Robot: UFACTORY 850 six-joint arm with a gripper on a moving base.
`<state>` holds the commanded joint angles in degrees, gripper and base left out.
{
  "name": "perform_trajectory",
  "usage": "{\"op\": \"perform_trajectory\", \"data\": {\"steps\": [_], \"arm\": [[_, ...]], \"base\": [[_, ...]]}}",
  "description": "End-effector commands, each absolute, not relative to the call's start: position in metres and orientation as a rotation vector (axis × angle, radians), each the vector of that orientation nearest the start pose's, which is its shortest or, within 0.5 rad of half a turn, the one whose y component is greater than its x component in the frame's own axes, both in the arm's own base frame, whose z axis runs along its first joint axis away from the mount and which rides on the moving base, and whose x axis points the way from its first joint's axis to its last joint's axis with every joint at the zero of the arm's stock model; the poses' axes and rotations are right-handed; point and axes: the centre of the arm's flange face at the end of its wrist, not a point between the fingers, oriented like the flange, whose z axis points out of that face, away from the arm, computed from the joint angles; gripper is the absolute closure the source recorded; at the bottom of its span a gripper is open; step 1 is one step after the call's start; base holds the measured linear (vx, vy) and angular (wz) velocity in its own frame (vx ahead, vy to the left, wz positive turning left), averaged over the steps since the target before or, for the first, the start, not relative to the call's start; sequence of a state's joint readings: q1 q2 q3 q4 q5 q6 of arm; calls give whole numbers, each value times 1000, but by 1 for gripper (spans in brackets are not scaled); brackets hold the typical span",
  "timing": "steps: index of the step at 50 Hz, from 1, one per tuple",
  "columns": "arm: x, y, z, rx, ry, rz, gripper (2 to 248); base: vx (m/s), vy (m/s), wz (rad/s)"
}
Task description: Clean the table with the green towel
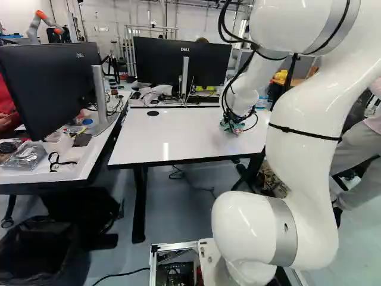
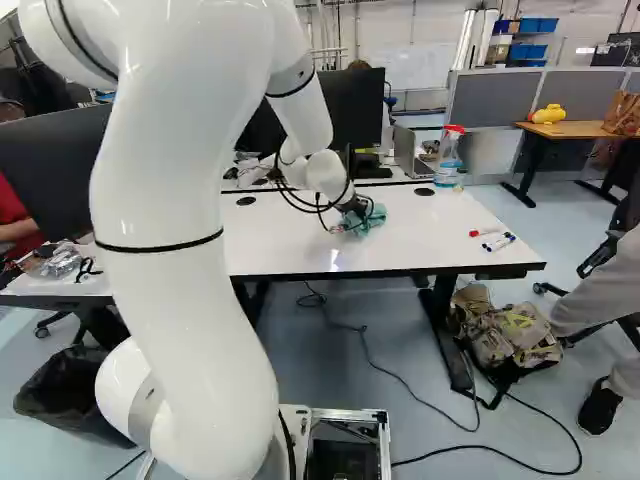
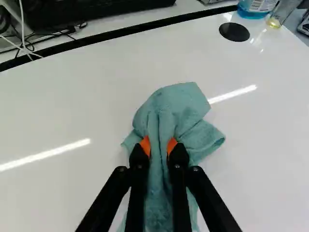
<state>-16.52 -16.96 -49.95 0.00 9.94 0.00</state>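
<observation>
- Green towel [image 3: 186,104]: it is bunched up on the white table [image 2: 300,253], a little right of the middle. It has soft folds, and some of it spreads out past the fingers.
- The black gripper [image 2: 355,209] is over that spot, at the end of the big white arm [image 2: 175,190], which reaches out from the near side.
- Close up, the gripper [image 3: 158,148] has its two fingers pinching the towel. A fold of cloth is squeezed between the orange pads [image 3: 146,145], one on each side.
- Near the right end of the table lie some markers [image 2: 496,242]. One has a red cap.
- At the far right of the table stands a spray bottle [image 2: 448,160] with a red top and blue stuff inside. A clear bottle [image 3: 284,10] is just beside it.
- A black round cap [image 2: 424,191] sits in the table top at the far right, and another round cap [image 2: 246,201] is at the far left.
- Past the far edge is a big black screen [image 1: 161,59].
- On the floor, by the right table leg, is a lumpy bag [image 2: 510,335].
</observation>
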Motion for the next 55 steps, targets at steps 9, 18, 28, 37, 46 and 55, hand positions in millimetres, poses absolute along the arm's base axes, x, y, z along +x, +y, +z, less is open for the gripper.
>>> {"op": "perform_trajectory", "data": {"steps": [9, 18, 28, 37, 46, 55], "arm": [[505, -147, 396, -2995, 427, -1172, 195], [504, -147, 397, -2994, 427, -1175, 195], [501, -138, 407, -2984, 403, -1200, 195], [495, -123, 418, -2971, 363, -1225, 195], [484, -108, 429, -2958, 325, -1248, 195], [471, -95, 429, -2955, 295, -1241, 195]], "base": [[0, 0, 0], [0, 0, 0], [0, 0, 0], [0, 0, 0], [0, 0, 0], [0, 0, 0]]}}
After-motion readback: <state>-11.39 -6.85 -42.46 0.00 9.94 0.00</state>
